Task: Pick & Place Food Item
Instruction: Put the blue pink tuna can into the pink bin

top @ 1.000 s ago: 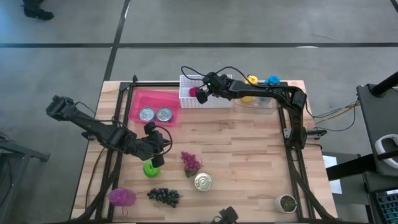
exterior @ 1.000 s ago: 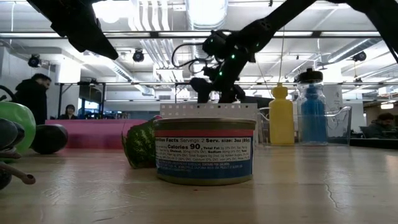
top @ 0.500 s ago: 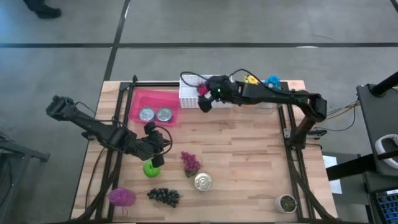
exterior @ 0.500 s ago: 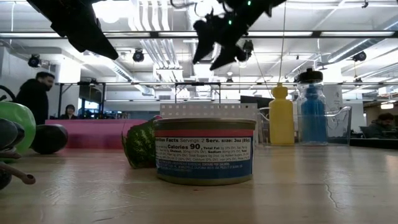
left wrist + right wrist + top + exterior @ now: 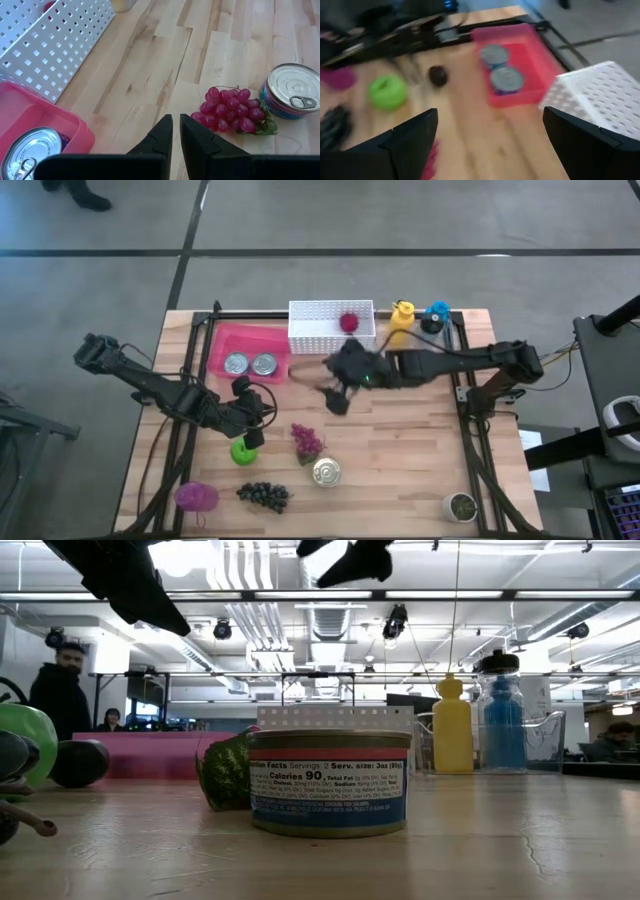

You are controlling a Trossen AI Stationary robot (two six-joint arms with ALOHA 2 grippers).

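While the pale wooden slatted table (image 5: 400, 440) carries everything, the white perforated plastic basket (image 5: 318, 327) at its far edge holds the small magenta round fruit (image 5: 349, 322). Beside it sits the pink plastic tray (image 5: 232, 340) with two silver cans (image 5: 250, 364). Over the table's middle, just in front of the basket, hangs the right gripper (image 5: 337, 388), its fingers spread wide and empty. Nearer the front, the left gripper (image 5: 253, 433) rests with fingers nearly together, empty, by the green apple (image 5: 243, 451), with the red grape bunch (image 5: 231, 108) just ahead.
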